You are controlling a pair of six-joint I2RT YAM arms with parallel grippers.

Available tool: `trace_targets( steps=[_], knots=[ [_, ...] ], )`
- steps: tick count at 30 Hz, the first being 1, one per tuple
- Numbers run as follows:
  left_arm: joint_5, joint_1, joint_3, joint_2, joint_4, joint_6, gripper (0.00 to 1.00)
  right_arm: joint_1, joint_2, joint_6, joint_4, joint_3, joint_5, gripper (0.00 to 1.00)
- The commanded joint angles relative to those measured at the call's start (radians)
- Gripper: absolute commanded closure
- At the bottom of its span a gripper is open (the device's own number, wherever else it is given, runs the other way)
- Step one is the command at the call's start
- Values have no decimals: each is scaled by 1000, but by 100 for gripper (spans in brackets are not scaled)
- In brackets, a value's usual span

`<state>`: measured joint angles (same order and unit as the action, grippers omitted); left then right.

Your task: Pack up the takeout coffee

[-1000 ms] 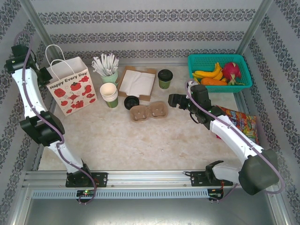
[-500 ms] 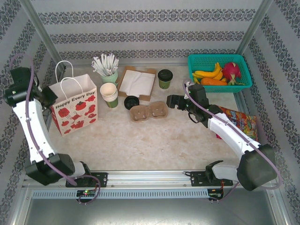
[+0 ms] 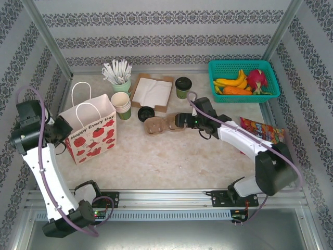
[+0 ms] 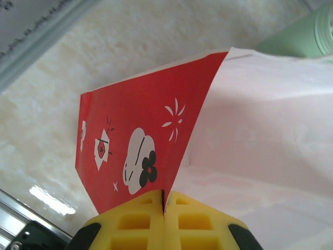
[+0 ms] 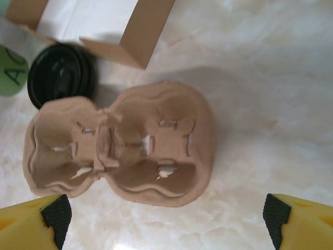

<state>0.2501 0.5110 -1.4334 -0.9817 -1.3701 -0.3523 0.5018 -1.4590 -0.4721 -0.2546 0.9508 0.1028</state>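
- The marble table (image 3: 156,156) carries the same things as a second ago; what differs is the paper bag and both arms.
- The white paper bag (image 3: 93,133) with red tomato prints stands upright at the left. It was by the far-left corner a second ago and now sits nearer and further right. Its mouth is open and its handles are up.
- The left gripper (image 3: 61,129) is clamped on the bag's left edge. From the left wrist we see its yellow fingers (image 4: 130,224) pressed together on the fold of the bag (image 4: 140,140), with no gap between them.
- The right gripper (image 3: 179,121) has travelled left. It now hangs over the right end of the cup carrier (image 3: 165,124), where before it stood clear to the right.
- From the right wrist we see that gripper (image 5: 165,216) spread wide, one fingertip at each lower corner, holding nothing. The brown two-well carrier (image 5: 119,146) lies empty between and beyond them.
- The teal basket (image 3: 218,67) of fruit stays at the far right.
- The cardboard box (image 3: 152,89) of napkins stays just beyond the carrier.
- The takeout coffee (image 3: 182,87), an olive-green cup with a black lid, stands upright just right of the box. It is beyond the carrier, has not moved, and is well apart from the bag.
- A loose black lid (image 3: 146,113) lies just left of the carrier.
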Motion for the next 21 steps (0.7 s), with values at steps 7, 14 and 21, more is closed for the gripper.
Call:
trace_targets(
  steps=[7, 14, 21],
  knots=[
    [163, -79, 56, 30, -82, 7, 100, 124, -260, -37, -127, 238, -80, 18],
    [212, -157, 102, 53, -15, -60, 100, 166, -477, -50, -285, 480, -155, 38],
    [199, -283, 120, 55, 25, -171, 100, 178, -568, -44, -339, 574, -179, 52]
  ],
)
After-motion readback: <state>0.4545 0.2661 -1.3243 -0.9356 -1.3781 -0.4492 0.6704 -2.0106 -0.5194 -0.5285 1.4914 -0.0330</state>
